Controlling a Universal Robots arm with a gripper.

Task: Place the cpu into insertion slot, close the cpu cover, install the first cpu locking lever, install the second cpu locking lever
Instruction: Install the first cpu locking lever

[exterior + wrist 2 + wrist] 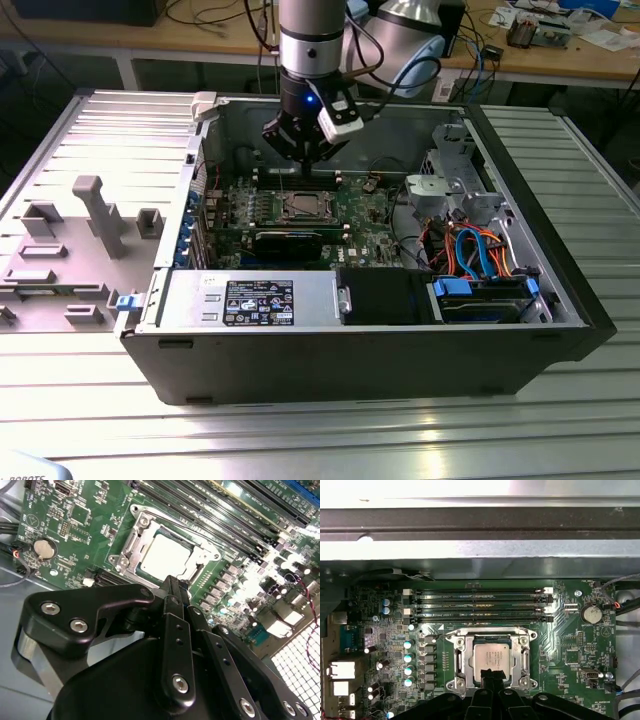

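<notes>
First wrist view: cpu (491,655) sits under the closed cpu cover (462,656), gripper (492,674) clenched empty right at its edge.

Shows a black gripper (302,158) on a silver-and-black arm (310,40), hanging inside an open dark-grey metal computer case (350,352) on the ribbed grey worktop (320,430). Directly under the gripper, apart from it: a dull silver square cpu (304,208), framed by the thin silver-grey metal cpu cover (286,208) lying flat. Nearer the camera than the gripper, a long black expansion card (290,243).
</notes>
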